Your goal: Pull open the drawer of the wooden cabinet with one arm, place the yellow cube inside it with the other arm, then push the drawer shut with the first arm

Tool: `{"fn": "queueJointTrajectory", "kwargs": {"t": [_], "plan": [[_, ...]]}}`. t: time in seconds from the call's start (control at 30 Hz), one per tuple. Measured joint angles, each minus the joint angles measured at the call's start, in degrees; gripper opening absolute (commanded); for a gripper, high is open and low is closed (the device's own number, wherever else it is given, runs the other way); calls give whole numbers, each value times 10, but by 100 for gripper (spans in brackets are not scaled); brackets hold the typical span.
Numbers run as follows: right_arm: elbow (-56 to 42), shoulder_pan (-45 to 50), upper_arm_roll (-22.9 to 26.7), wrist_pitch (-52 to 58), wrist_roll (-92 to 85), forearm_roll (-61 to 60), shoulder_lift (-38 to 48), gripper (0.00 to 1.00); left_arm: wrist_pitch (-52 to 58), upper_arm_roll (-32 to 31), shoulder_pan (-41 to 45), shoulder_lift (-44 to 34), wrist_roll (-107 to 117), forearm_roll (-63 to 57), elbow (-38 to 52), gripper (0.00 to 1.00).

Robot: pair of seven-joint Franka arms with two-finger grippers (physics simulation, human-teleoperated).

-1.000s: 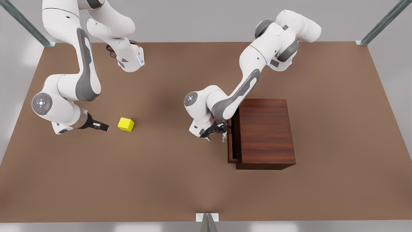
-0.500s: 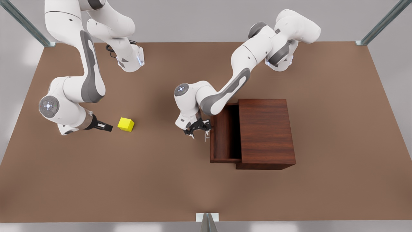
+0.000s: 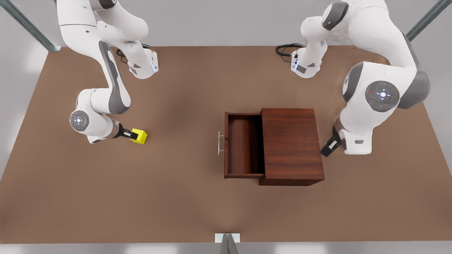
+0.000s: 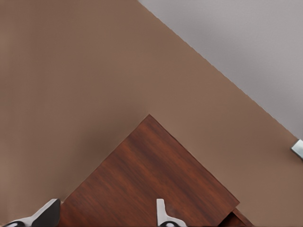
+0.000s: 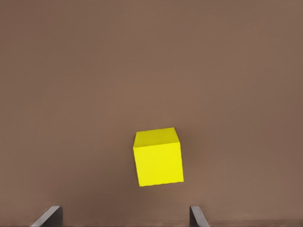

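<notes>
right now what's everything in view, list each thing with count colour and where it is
wooden cabinet: one, dark reddish-brown, on the table toward the front view's right
drawer: one, same reddish-brown, pulled open toward the front view's left, nothing inside it
handle: one, thin silver bar, on the drawer's front panel
yellow cube: one, bright yellow, on the table at the front view's left
table: one, plain brown, under everything
right gripper: one, dark fingers open, at the cube on the front view's left
left gripper: one, open, beside the cabinet's back corner on the front view's right
</notes>
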State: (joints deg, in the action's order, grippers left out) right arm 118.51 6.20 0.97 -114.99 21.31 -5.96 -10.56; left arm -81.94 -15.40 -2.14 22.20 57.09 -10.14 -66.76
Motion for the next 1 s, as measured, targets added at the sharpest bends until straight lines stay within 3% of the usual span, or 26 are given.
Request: {"fn": "queueJointTrajectory", "kwargs": {"t": [0.03, 0.07, 0.13, 0.8, 0.9, 1.0], "plan": [[3, 9, -1, -4, 2, 1, -6, 100, -26, 6, -40, -73, -32, 25, -134, 100], [5, 14, -1, -7, 4, 1, -11, 100, -44, 12, -59, -115, -61, 43, -194, 100], [12, 16, -1, -14, 7, 8, -19, 100, -68, 14, -73, -143, -116, 67, -225, 100], [69, -15, 0, -114, 25, 4, -73, 100, -125, 24, -95, -132, -429, 102, -213, 100], [74, -13, -2, -123, 26, 13, -76, 100, -125, 133, -7, -123, -453, 108, -200, 100], [76, -13, -4, -132, 26, 20, -84, 100, -152, 156, 19, -156, -473, 129, -255, 100]]}}
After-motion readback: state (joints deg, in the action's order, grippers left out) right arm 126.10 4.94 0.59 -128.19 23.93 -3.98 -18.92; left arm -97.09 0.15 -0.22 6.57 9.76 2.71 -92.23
